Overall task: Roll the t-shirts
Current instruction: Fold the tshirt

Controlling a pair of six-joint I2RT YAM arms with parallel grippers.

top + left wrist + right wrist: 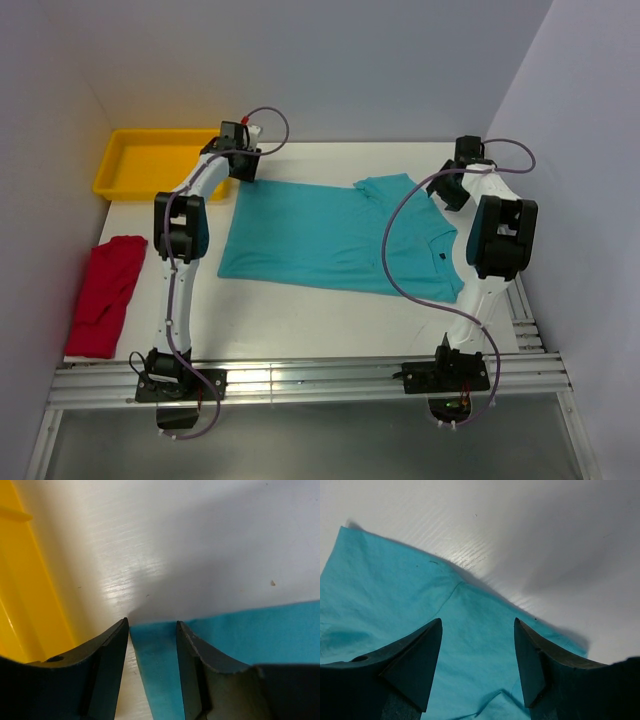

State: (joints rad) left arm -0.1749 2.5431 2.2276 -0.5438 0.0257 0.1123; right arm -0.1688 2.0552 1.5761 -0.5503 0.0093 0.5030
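I've got the left gripper (152, 625) half-open astride a corner of the teal t-shirt (160, 680), pinching nothing, yellow tray (30, 605) just beside; right gripper (477, 622) gapes empty over its edge, table (545, 540) beyond.

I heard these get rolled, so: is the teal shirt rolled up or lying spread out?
Spread out. The teal t-shirt lies flat across the table, body and a sleeve showing, with no rolled part.

High rear overview — both wrist views close on teal t-shirt (330, 235)
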